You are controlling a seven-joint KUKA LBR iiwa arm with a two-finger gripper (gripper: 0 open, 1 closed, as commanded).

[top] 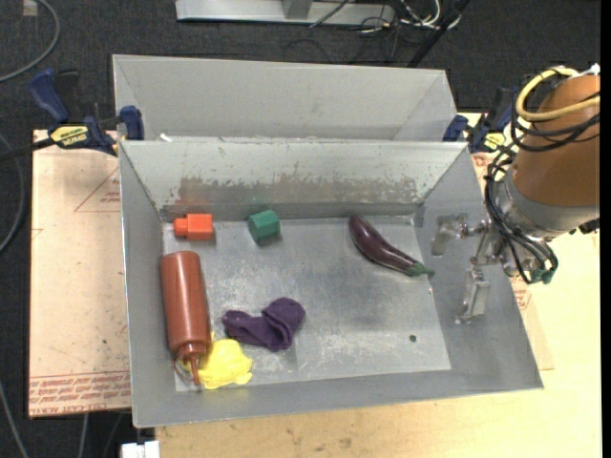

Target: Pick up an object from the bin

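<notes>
Roughly at 3 o'clock of the grey bin (286, 175), the gripper (460, 267) hangs over the right wall, its 2 fingers spread with nothing between them. A red-brown bottle (185, 299) lies at 9 o'clock. Nearest the gripper, at 2 o'clock, lies a purple aubergine (380, 246). Purple cloth (267, 324) and a yellow lump (225, 365) sit near 7, a green cube (263, 225) at 11, and an orange block (194, 225) at 10.

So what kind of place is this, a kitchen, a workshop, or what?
Most likely a robotics lab test rig: a robot gripper hangs over a grey metal bin of odd toys, such as a purple eggplant and a green block, with loose cables on the floor behind.
</notes>
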